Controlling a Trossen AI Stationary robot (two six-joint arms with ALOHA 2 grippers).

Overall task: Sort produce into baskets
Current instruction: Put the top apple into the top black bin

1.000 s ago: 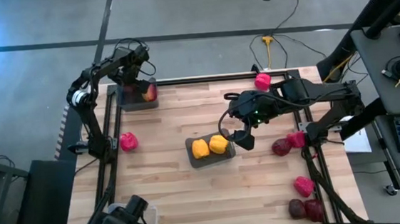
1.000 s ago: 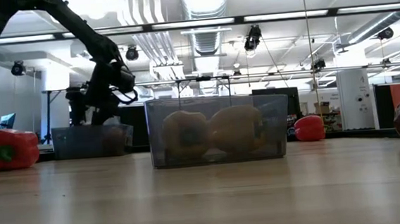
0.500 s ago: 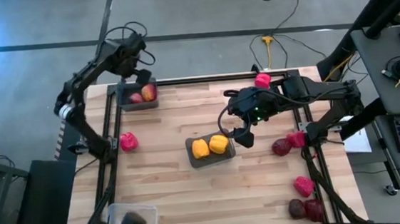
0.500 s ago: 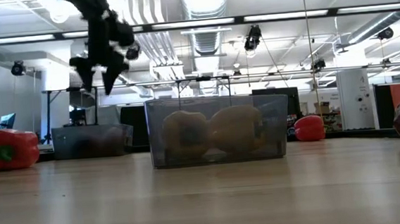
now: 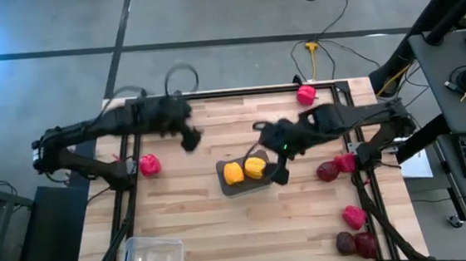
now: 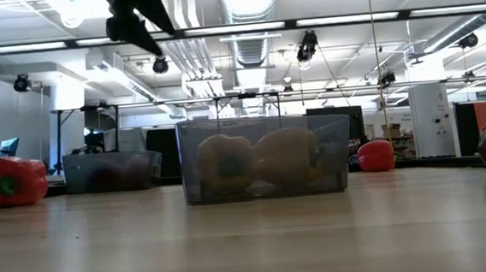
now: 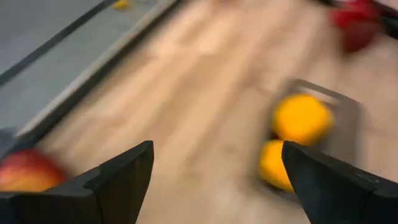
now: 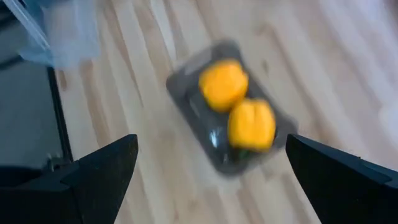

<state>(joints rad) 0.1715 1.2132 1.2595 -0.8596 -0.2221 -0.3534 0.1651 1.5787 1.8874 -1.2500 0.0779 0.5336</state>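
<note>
left gripper (image 5: 190,139) was up above the table (image 5: 190,221), between the far-left corner and the middle basket (image 5: 246,184), fingers (image 7: 118,180) spread wide with nothing between them. right gripper (image 5: 279,173) hung just beside the right edge of that grey basket, fingers (image 8: 99,171) also wide apart and empty.

two yellow peppers (image 5: 244,170) sat side by side in the middle basket. clear basket (image 5: 154,260) sat at the near-left corner. the far-left grey basket (image 6: 111,171) showed in the low view only, something reddish inside, couldn't tell what.

loose on the table: red pepper (image 5: 149,165) at the left edge, another red pepper (image 5: 306,95) at the far rail, a dark apple (image 5: 328,171) with red produce right beside it on the right side, and a cluster (image 5: 354,233) of red pieces near the near-right corner. an apple (image 7: 25,173) showed in the left wrist view.
</note>
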